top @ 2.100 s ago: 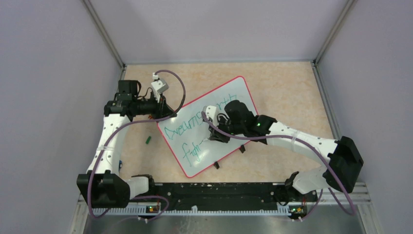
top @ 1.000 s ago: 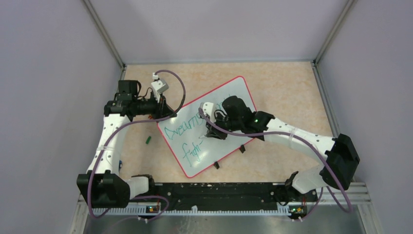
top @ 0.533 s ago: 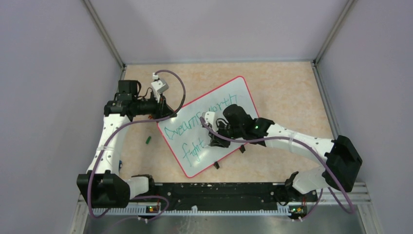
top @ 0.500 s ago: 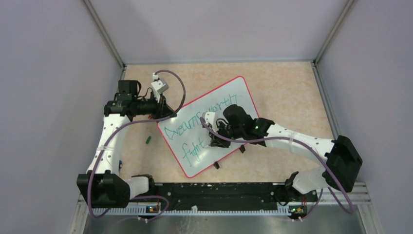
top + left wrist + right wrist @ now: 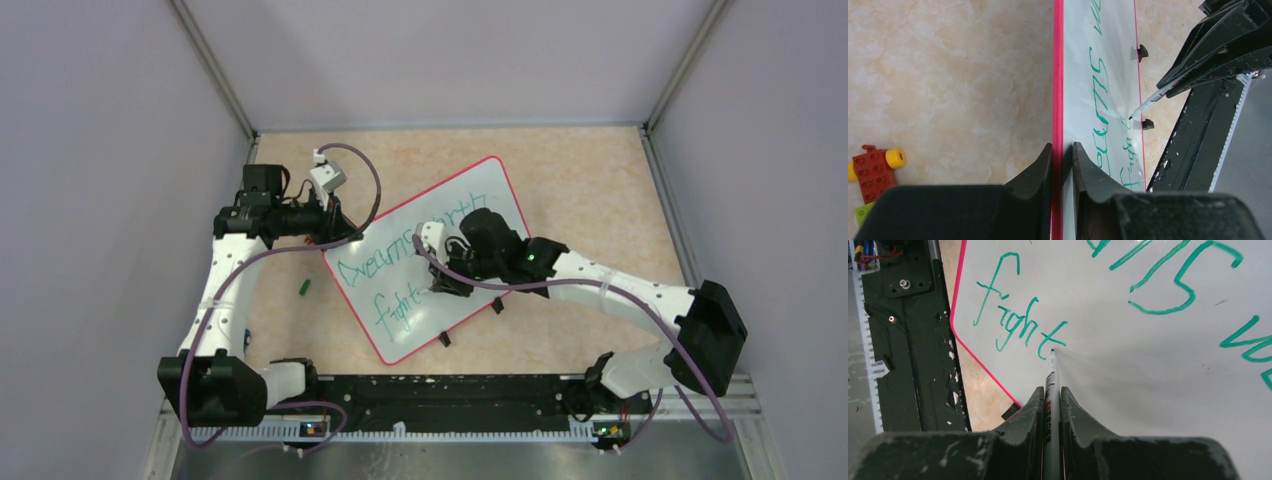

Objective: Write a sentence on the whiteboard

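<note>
The whiteboard (image 5: 487, 197) lies slanted on the table, white with a thin red rim. Its sentence (image 5: 383, 268) is green lettering in two lines; the lower line reads "fight" (image 5: 1018, 326). My left gripper (image 5: 335, 228) is shut on the board's far-left red rim (image 5: 1058, 75), one finger on each side of it. My right gripper (image 5: 441, 285) is shut on a slim white marker (image 5: 1051, 390). The marker's tip (image 5: 1052, 351) rests on the board just right of the "t". The left wrist view shows the marker (image 5: 1148, 103) slanting down onto the whiteboard (image 5: 1115, 65).
A small green cap (image 5: 304, 287) lies on the table left of the board. Red and yellow toy bricks (image 5: 875, 167) sit near the left gripper. Small black feet (image 5: 445, 339) stick out along the board's near edge. A black rail (image 5: 450, 395) runs along the table's front.
The right gripper moved the marker back and forth over the lower line, and a "t" now ends "fight". The left gripper and the board stayed put.
</note>
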You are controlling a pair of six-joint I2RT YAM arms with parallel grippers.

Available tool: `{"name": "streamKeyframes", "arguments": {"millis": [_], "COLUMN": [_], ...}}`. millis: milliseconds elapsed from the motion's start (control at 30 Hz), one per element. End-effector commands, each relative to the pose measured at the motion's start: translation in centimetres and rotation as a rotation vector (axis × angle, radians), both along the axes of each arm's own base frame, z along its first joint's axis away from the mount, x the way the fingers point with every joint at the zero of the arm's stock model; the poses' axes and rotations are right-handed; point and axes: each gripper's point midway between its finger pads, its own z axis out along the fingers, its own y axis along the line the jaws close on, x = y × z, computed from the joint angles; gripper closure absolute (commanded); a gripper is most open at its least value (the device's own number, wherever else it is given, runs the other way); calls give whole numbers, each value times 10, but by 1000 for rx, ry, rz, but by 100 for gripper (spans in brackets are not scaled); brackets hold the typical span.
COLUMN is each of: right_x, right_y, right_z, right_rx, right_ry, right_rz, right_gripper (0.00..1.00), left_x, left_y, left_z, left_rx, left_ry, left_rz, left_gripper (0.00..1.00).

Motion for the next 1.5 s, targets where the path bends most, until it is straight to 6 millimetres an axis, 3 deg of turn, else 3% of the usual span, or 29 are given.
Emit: {"name": "streamKeyframes", "arguments": {"millis": [0,433,600,800,1200,1467], "right_x": [13,33,37,32,9,8], "right_y": [8,-2,-9,-9,-10,-17], "right_z": [42,26,29,26,3,-3], "right_rx": [84,40,38,42,20,-6], "right_ry": [-85,-106,-112,-93,-26,-29], "right_rz": [-11,-68,-83,-64,-9,-18], "right_gripper": [100,100,100,100,100,100], "left_x": [1,2,1,2,2,2], "left_y": [-1,-1,-1,-1,-1,-1], "left_z": [6,6,6,7,6,5], "left_rx": [5,8,8,6,6,6], "left_ry": [-35,-38,-35,-37,-35,-34], "left_rz": [-14,-12,-11,-13,-14,-14], "left_gripper": [100,100,100,100,100,100]}}
